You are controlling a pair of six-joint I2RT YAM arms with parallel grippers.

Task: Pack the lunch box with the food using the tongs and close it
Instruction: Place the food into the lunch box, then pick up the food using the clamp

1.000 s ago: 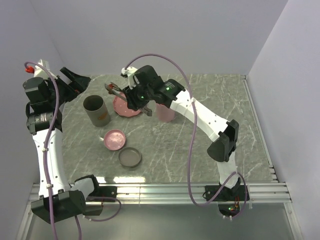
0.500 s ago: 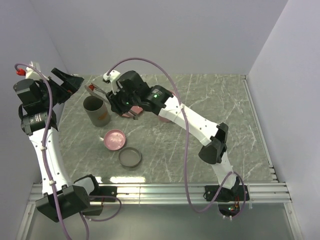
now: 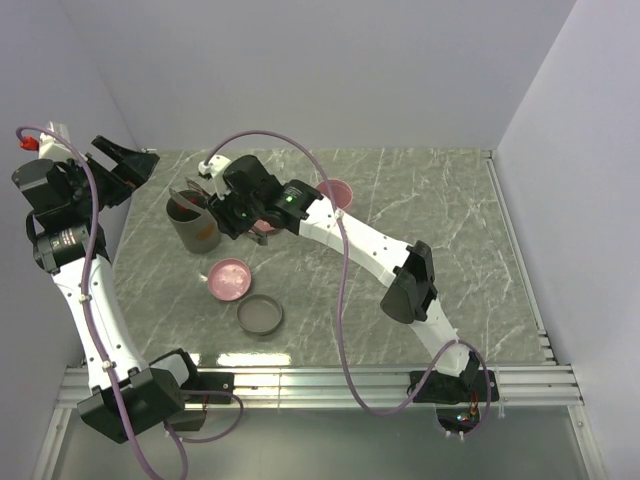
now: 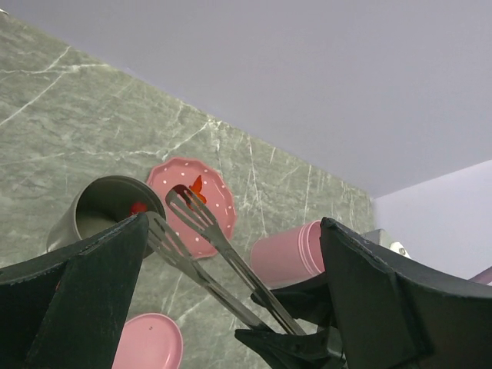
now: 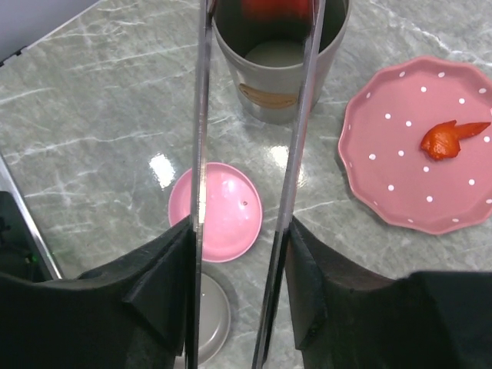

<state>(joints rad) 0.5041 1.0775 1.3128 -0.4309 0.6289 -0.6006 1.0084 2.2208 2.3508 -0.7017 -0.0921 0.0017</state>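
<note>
Right wrist view: the right gripper (image 5: 242,261) clamps the tongs (image 5: 201,115) partway along, so its squeeze works the tips. Those tips reach over the open grey lunch box (image 5: 265,88), spread apart, with a red food piece (image 5: 277,8) let go into it, though the frame edge cuts it off. Beyond, an orange strip (image 5: 450,138) waits on the plate (image 5: 400,192). The left gripper (image 3: 122,165) hangs wide open, well aside.

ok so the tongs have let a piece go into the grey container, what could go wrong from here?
1. The red piece is already let go into the grey container; the next one, released off-centre, may land on the table.
2. The tongs could clip the rim and tip the container: the left gripper is open and away, bracing nothing.
3. A second piece is on the plate, so another trip carries both risks.
</note>
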